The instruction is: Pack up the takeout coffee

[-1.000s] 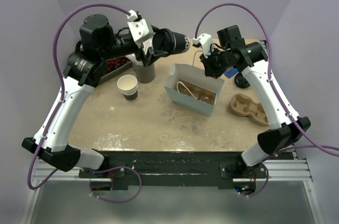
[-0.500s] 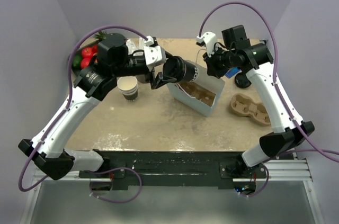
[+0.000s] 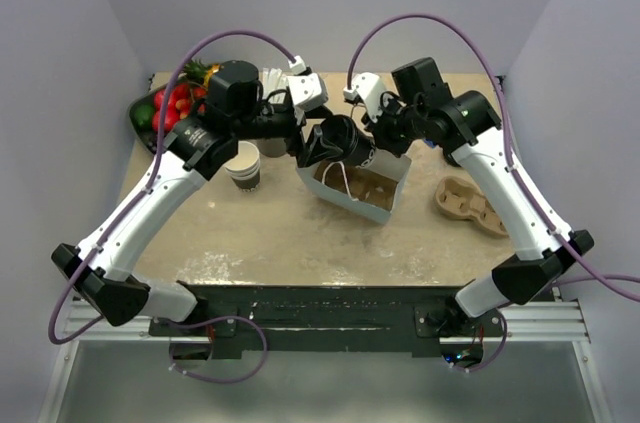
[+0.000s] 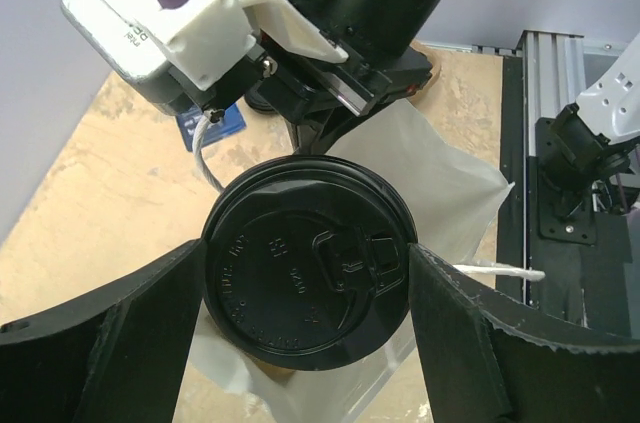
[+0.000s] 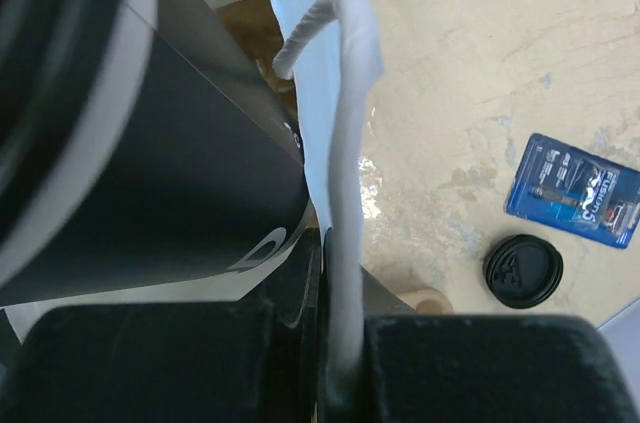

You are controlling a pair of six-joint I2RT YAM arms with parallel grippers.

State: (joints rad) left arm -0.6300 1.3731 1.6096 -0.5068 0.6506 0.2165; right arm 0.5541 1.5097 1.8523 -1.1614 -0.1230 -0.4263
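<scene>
Looking down from the top, the left gripper (image 3: 325,141) holds the cup (image 3: 350,146) tilted at the far left corner of the bag (image 3: 372,205), right at its open mouth. Whether the cup's base has dipped below the rim cannot be told. The right gripper (image 3: 386,133) is pinched tight on the bag's far edge, close beside the cup. A brown carrier (image 3: 366,184) lies inside the bag, and a second carrier (image 3: 470,205) sits on the table (image 3: 300,238) to the right. A stack of cups (image 3: 242,165) stands left of the bag, with fruit (image 3: 172,103) at the far left corner.

From the left wrist, the lid (image 4: 308,258) fills the middle. One finger (image 4: 110,333) presses the cup from each side, spread wide around it. White bag paper shows behind and below, and a string handle (image 4: 500,271) sticks out to the right. The right arm's wrist looms just above.

From the right wrist, the fingers (image 5: 200,363) clamp the thin bag wall on edge. The cup's dark side lies against that wall on the left. A blue packet (image 5: 575,191) and a loose lid (image 5: 523,270) rest on the table to the right.
</scene>
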